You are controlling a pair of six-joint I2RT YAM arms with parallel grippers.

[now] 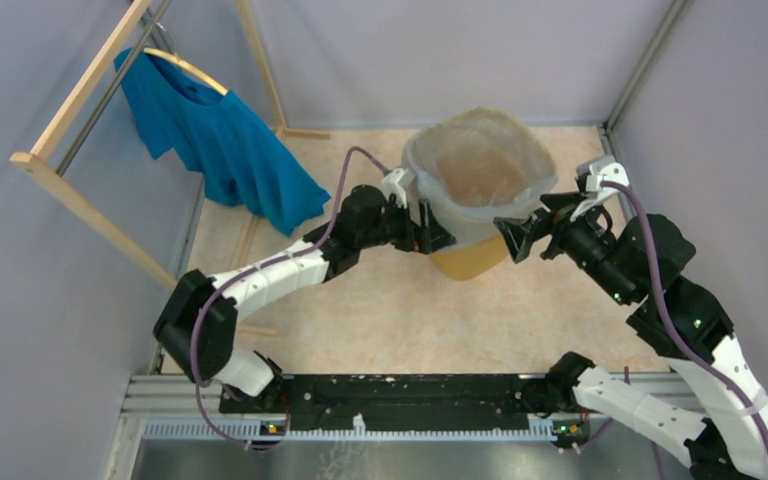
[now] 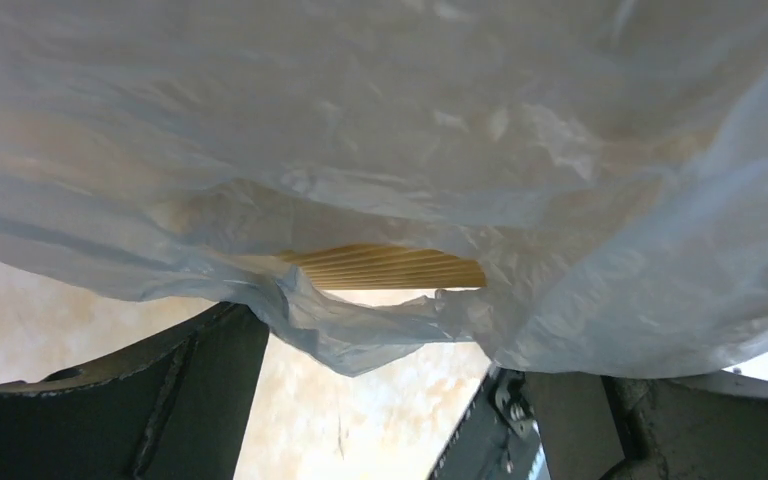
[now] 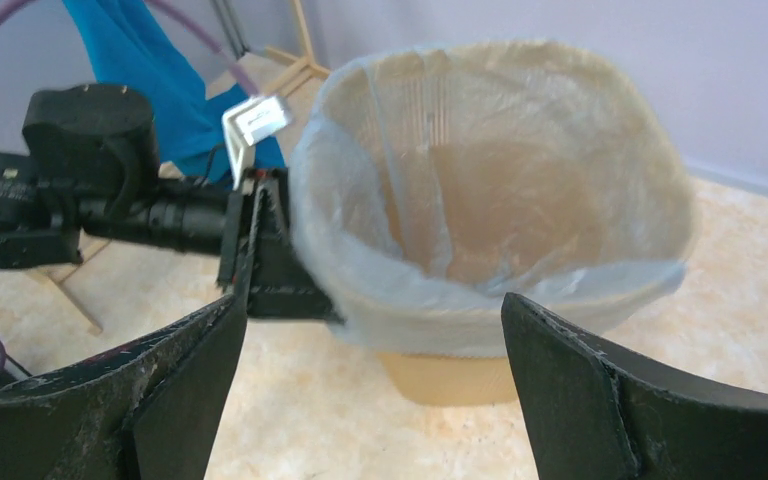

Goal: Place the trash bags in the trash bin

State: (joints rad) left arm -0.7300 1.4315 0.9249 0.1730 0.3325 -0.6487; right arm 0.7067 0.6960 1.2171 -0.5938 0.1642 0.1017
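Note:
The yellow-orange trash bin (image 1: 470,262) stands at the back middle of the floor. The pale translucent trash bag (image 1: 480,165) lines it, its mouth folded down over the rim. My left gripper (image 1: 428,230) is open against the bin's left side, level with the bag's hem. In the left wrist view the bag (image 2: 410,130) hangs over the gripper (image 2: 375,345), a loose flap drooping between the spread fingers, and a strip of bin (image 2: 390,267) shows. My right gripper (image 1: 516,238) is open just off the bin's front right; its view shows the gripper (image 3: 375,305), bag (image 3: 490,200) and bin (image 3: 460,375).
A bright blue T-shirt (image 1: 215,135) hangs on a hanger from a wooden rack (image 1: 80,100) at the back left. Grey walls close in the floor on three sides. The left arm's gripper (image 3: 270,250) shows in the right wrist view beside the bin.

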